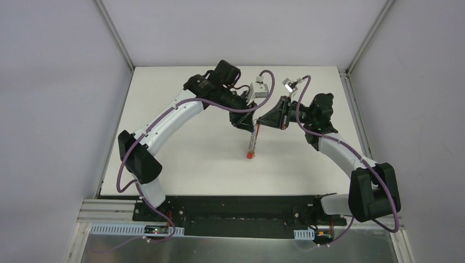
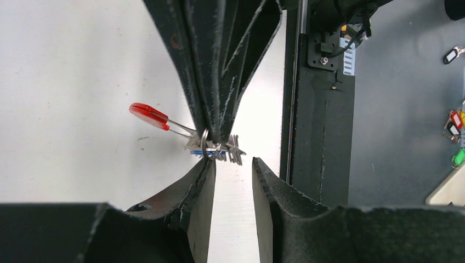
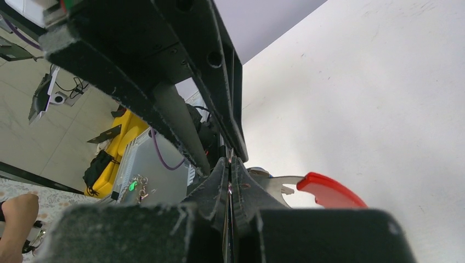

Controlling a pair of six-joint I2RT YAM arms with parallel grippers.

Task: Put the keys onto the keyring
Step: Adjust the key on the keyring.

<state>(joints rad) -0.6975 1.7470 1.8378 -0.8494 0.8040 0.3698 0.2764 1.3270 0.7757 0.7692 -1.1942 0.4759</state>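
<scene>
White worktop, grey walls. Right tool is clamped tight on the keyring over mid-worktop, red end toward the bases. I see the keys bunched at its jaws. Left tool is partway open, gripping nothing, just beside them.

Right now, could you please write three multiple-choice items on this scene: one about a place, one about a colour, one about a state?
1. Where is the keyring? A over the middle of the table, at the arm tips; B beside the left arm's base; C on the floor.
2. What colour is its free end? A green; B red; C black.
3. How is the left gripper? A open; B shut tight; C out of view.
Key: 1 A, seen from above; 2 B, red in all views; 3 A, its jaws stand apart; the right gripper is shut on the keyring.
</scene>
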